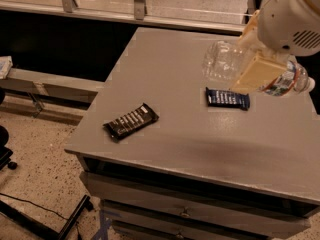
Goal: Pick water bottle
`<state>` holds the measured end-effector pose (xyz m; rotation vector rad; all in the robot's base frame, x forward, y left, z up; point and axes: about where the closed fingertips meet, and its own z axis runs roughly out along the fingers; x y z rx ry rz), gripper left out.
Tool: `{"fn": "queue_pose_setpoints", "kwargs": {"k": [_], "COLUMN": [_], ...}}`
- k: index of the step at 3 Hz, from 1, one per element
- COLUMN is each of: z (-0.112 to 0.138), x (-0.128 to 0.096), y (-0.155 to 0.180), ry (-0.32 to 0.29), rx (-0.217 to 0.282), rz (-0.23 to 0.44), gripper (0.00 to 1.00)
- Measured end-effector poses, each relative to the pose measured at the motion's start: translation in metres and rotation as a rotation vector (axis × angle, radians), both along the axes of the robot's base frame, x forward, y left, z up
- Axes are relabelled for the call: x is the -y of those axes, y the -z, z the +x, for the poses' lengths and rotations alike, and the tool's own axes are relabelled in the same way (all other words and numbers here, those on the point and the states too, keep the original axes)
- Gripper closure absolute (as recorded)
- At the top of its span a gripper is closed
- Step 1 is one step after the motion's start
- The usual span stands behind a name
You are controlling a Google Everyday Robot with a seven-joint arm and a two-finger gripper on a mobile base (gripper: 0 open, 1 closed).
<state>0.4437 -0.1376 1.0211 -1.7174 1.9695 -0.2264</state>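
Note:
The water bottle [222, 61] is clear and ribbed, with a white cap at the right and a white, green and orange label near the neck. It lies on its side in my gripper [246, 64], held over the back right of the grey table [165, 79]. The gripper is shut on the bottle's middle. One tan finger [256, 74] crosses in front of it and the other is behind it. The white arm housing [290, 19] hides part of the bottle's top.
A dark blue snack wrapper [227, 98] lies on the table just below the bottle. A black snack bar wrapper [131, 121] lies near the front left edge. Drawers [185, 211] sit under the tabletop. A speckled floor and cables are at the left.

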Motion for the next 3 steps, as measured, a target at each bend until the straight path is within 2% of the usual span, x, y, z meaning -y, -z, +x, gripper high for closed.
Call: {"fn": "queue_pose_setpoints", "kwargs": {"k": [3], "z": [0.0014], "x": [0.0047], "y": [-0.0014], "ry": [0.025], "rx": [0.029], "rz": [0.011], "gripper": [1.00]}}
